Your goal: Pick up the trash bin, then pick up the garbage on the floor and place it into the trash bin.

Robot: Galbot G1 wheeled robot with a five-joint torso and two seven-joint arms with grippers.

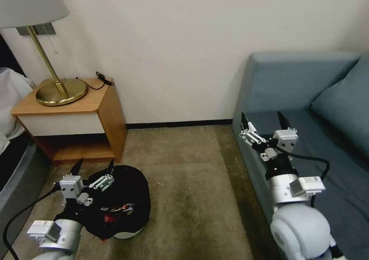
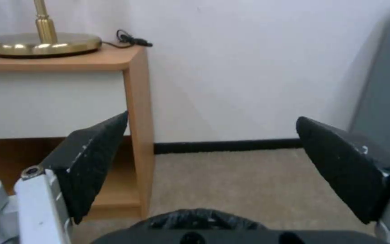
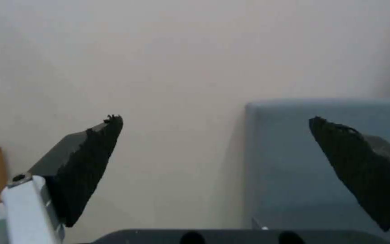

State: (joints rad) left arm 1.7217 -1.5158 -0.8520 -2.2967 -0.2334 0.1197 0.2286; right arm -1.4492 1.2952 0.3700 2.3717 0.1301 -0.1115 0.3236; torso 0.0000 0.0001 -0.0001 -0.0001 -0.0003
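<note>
Carpet has a few bits of litter. Trash bin (image 1: pixel 123 202) at 7 o'clock, seemingly wrappers inside. Left gripper (image 1: pixel 93 170) over it, right gripper (image 1: pixel 263 122) at 3 o'clock: fingers apart, empty. Task looks barely begun.

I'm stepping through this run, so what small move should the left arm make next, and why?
Probably lower the left gripper onto the trash bin rim and close. Its fingers are open above the bin, which still sits on the carpet; the right gripper hangs open by the sofa.
</note>
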